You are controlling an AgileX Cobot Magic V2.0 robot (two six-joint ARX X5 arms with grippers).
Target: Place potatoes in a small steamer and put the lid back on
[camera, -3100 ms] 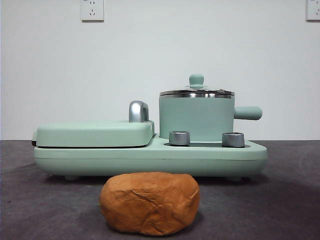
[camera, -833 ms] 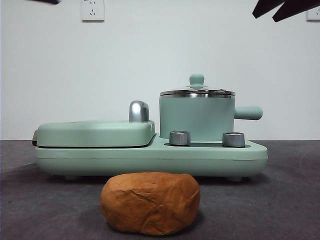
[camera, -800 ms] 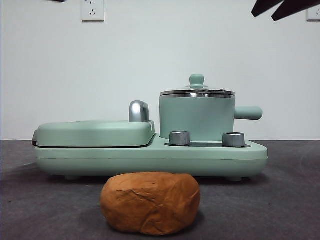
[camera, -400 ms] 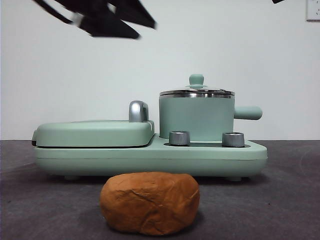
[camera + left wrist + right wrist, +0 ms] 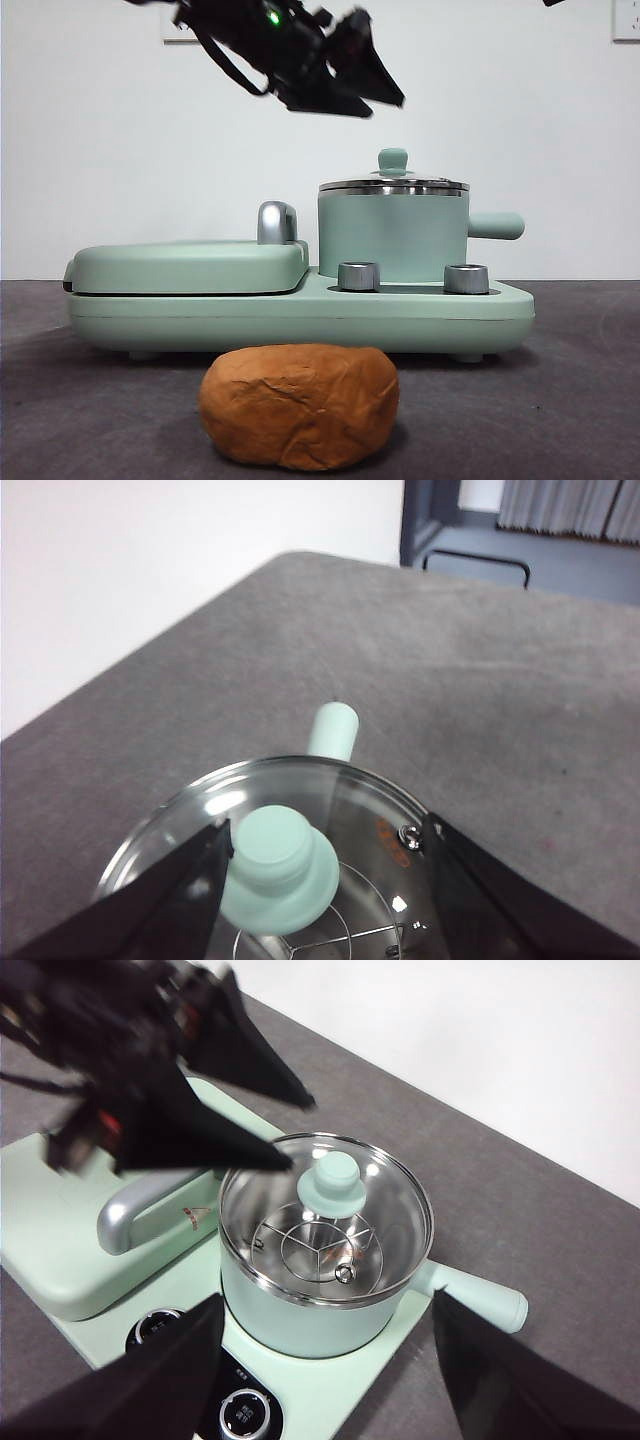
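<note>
The potato, an orange-brown wrinkled lump, lies on the grey table in front of the appliance. The small steamer stands on the right of the base, and its lid with the mint-green knob sits on it. My left gripper hangs open just above and left of the knob, touching nothing. In the left wrist view the knob lies between the open jaws. The right wrist view shows the lid, the left gripper and my right gripper, open, high above the pot.
The flat mint-green griddle with its chrome handle takes up the left of the base. Two steel dials stand in front of the pot. The pot's side handle points right.
My left gripper has come in from the top left, moving right and down to above the lid. The right gripper's tip has risen almost out of the top right corner.
</note>
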